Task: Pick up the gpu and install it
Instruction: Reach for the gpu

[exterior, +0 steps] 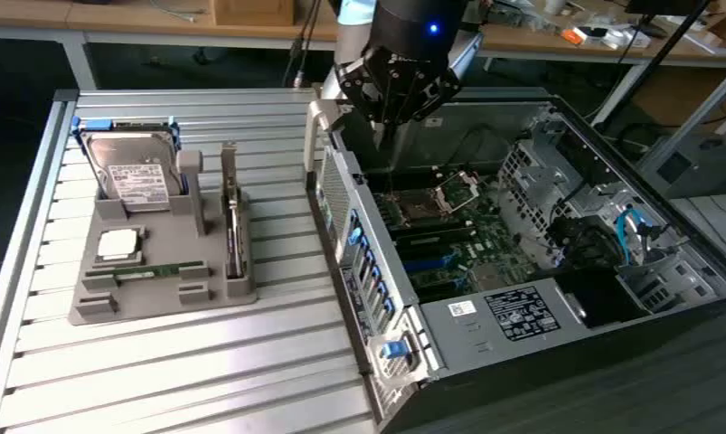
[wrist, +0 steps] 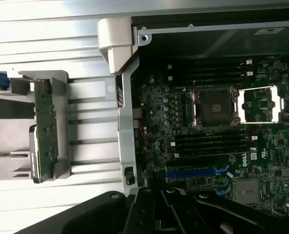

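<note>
Gpu (exterior: pixel 232 212) upright in gray holder (exterior: pixel 157 298) slot on counter (exterior: pixel 193 380), easy to grab, at 8 o'clock from pincer (exterior: pixel 390 122) in exterior view. Pincer above open computer case (exterior: pixel 484 316); fingers together.

"DELL" on the motherboard (wrist: pixel 217 146)

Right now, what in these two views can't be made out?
gpu: edge-on in the gray fixture in the exterior view, so its faces are hidden there.
Motherboard: wrist view, its expansion-slot end is covered by the gripper.
Case label: exterior view, print too small to read.
Hard drive: exterior view, lower part sunk in its fixture slot.
</note>
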